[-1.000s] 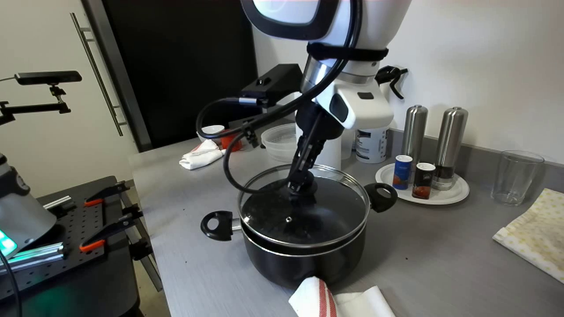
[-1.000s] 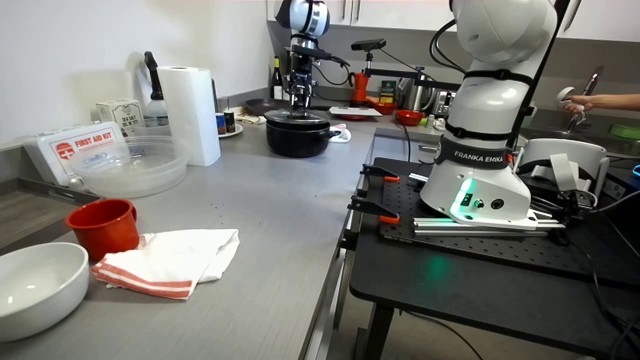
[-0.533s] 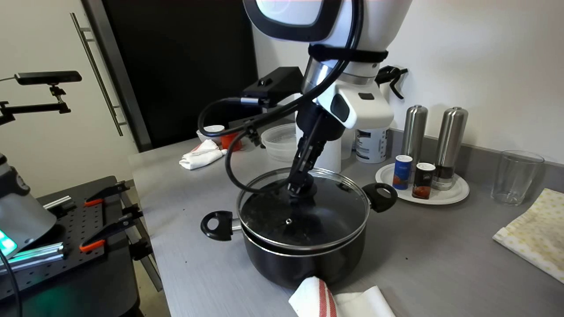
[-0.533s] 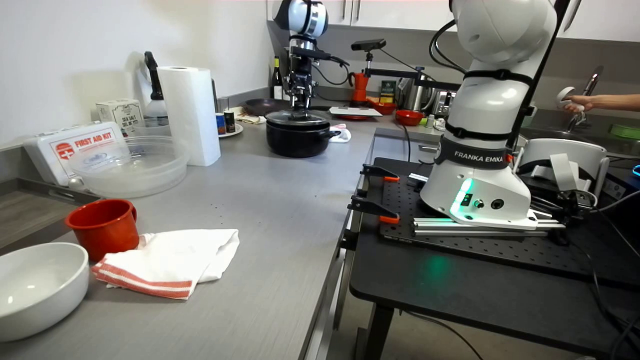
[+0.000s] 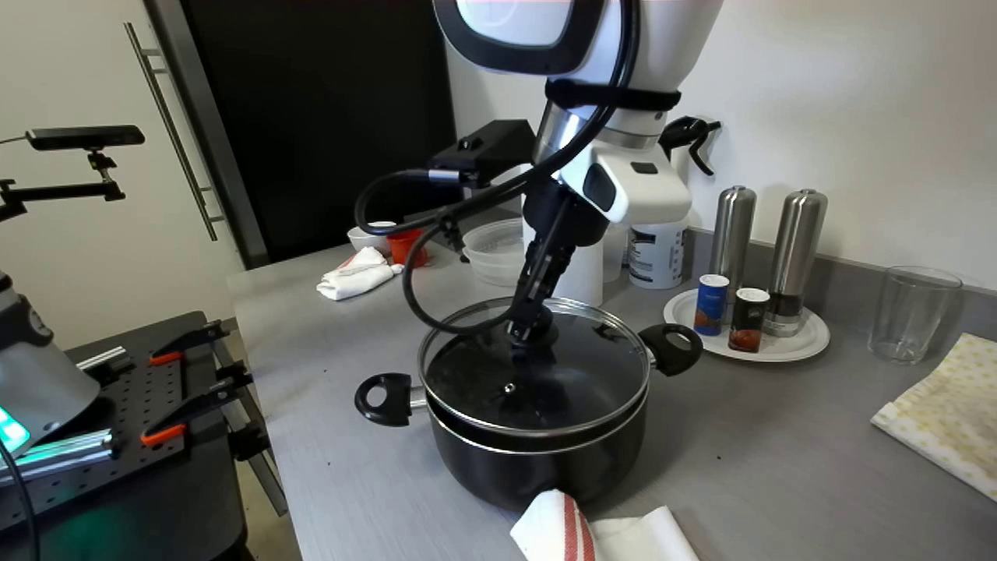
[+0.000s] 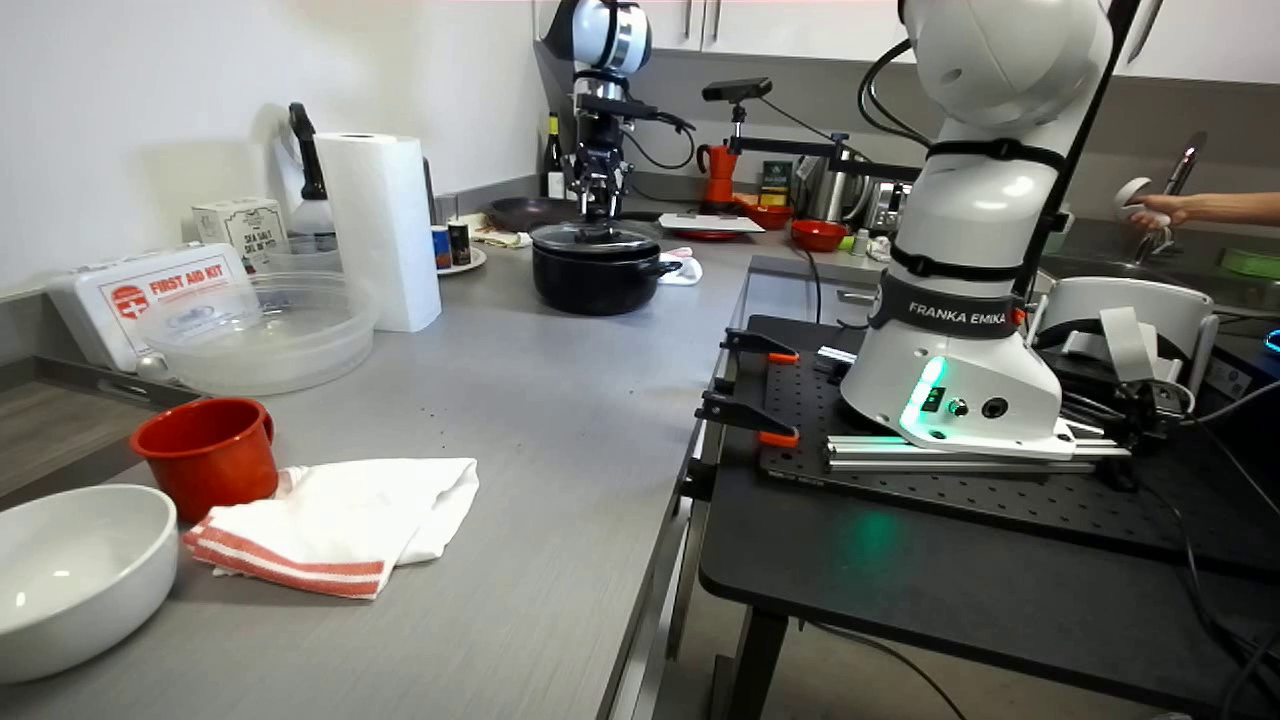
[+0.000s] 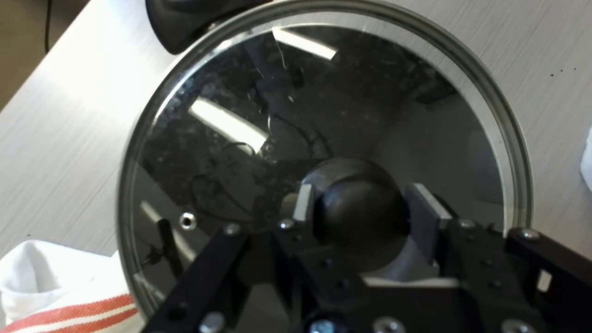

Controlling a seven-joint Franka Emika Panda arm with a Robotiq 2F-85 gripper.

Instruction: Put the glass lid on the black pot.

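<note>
The glass lid (image 5: 580, 393) has a silvery rim and a black knob (image 7: 363, 217). My gripper (image 5: 531, 331) comes down from above onto this knob. In the wrist view my gripper (image 7: 363, 208) has its pads (image 7: 424, 217) close on both sides of the knob, shut on it. The black pot (image 5: 537, 479) stands upright on the counter beneath the lid. The lid covers the pot's opening. A dark band shows between the two rims at the front; I cannot tell whether they touch. Both also show farther off, the lid (image 6: 572, 238) over the pot (image 6: 595, 288).
A striped towel (image 5: 572, 530) lies against the pot's front. A plate (image 5: 806, 347) with shakers and steel grinders (image 5: 794, 257) stands beside it, then a glass tumbler (image 5: 911, 319). A paper-towel roll (image 6: 375, 240), plastic tub (image 6: 270, 345) and red mug (image 6: 205, 460) line the counter.
My gripper and the lid have hardly moved in both exterior views. The lid stays in the gripper. The pot has not moved.
</note>
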